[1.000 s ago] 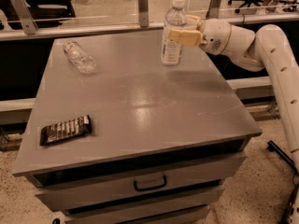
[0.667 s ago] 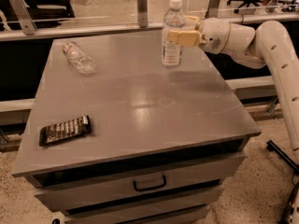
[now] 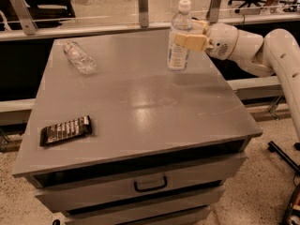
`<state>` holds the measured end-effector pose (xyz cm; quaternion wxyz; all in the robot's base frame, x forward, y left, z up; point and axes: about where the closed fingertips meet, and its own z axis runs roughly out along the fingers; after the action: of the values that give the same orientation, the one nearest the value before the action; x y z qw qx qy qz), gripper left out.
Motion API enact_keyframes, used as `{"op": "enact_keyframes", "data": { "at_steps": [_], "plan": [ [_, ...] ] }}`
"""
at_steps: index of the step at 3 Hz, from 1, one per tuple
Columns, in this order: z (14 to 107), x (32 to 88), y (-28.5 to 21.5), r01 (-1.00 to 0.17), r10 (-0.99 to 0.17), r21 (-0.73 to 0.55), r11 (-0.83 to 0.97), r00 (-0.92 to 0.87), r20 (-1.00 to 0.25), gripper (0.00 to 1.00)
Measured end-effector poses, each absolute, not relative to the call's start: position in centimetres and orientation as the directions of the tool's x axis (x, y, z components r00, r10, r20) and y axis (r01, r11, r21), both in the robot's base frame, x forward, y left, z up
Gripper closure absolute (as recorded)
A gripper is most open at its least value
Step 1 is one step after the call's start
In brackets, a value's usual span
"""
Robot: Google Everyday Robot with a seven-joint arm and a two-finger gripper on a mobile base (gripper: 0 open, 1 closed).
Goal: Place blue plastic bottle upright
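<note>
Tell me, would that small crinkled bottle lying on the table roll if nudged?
Probably: the small clear crinkled bottle lies on its side on the grey table. It seems empty and thin-walled, so likely light and squashy. The end effector is away, gripping the tall blue-labelled plastic bottle.

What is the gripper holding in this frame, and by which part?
The gripper holds the blue plastic bottle by the middle of its body, just above the label. The bottle stands upright near the far right edge of the table.
</note>
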<state>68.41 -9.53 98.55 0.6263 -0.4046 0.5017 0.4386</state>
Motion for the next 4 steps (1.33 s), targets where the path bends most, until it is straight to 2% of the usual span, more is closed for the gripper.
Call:
{"op": "enact_keyframes", "data": {
  "at_steps": [2,3,4],
  "plan": [
    [97.1,67.8,-12.1,-0.939,0.210,-0.028,0.343,0.105,-0.972,0.36],
    [96.5,67.5,-13.3,-0.937,0.173,-0.035,0.348,0.101,-0.980,0.12],
    [95.8,67.1,-14.3,-0.937,0.123,-0.045,0.348,0.093,-0.988,0.00]
  ]
}}
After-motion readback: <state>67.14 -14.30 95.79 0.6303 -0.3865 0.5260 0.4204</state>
